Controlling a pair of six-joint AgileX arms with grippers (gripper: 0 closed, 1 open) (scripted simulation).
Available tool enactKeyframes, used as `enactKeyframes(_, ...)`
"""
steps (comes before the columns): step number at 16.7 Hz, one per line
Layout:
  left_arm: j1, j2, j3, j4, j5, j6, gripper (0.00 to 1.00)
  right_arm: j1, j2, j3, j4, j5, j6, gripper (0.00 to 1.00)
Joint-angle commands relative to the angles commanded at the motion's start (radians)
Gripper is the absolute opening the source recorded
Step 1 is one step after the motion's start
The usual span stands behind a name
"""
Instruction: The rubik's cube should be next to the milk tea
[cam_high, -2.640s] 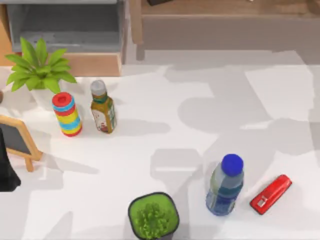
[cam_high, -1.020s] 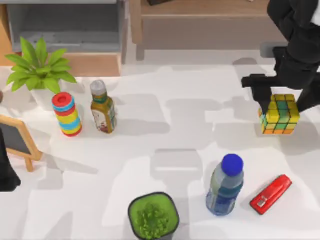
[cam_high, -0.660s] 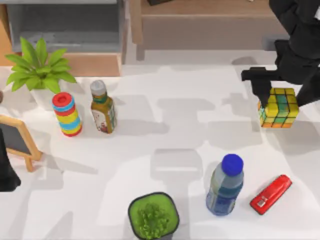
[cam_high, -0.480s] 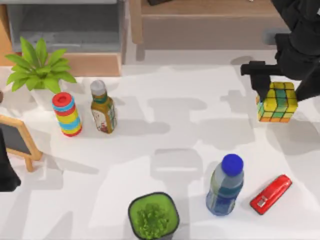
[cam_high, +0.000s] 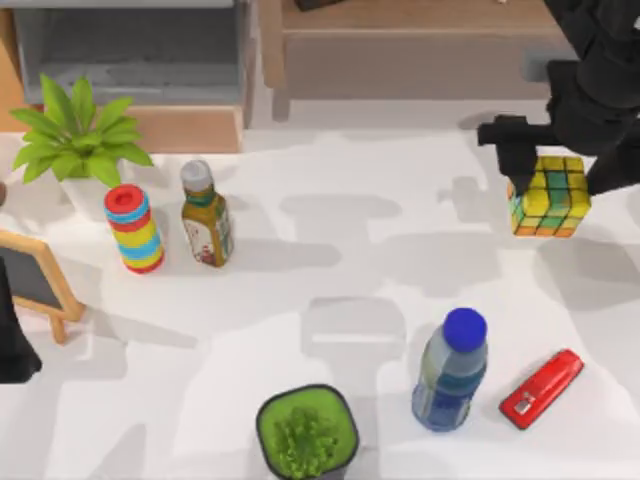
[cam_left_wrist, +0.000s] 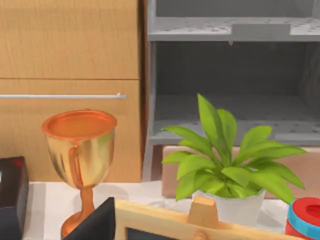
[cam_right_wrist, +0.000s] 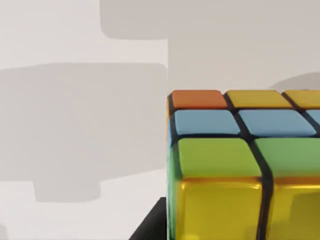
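one rubik's cube (cam_high: 549, 196) held in right fingers (cam_high: 516, 160), far from milk tea (cam_high: 450, 371).

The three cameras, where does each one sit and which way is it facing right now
Top view: above the table, looking down; right gripper around the rubik's cube, the milk tea nearer.
Left wrist view: on the parked left arm at the table's left, facing a potted plant, a trophy and shelves.
Right wrist view: on the right wrist, facing the cube.
Shared: cube; plant.
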Motion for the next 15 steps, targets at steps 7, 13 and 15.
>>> enactKeyframes(7,0.0,0.0,0.0,0.0,0.0,0.0,1.0,-0.025,0.075,-0.027,0.003,-0.003,-0.036,0.0)
enactKeyframes(13,0.0,0.0,0.0,0.0,0.0,0.0,1.0,-0.028,0.093,-0.043,0.003,-0.004,-0.038,0.0)
enactKeyframes(15,0.0,0.0,0.0,0.0,0.0,0.0,1.0,-0.028,0.093,-0.043,0.003,-0.004,-0.038,0.15)
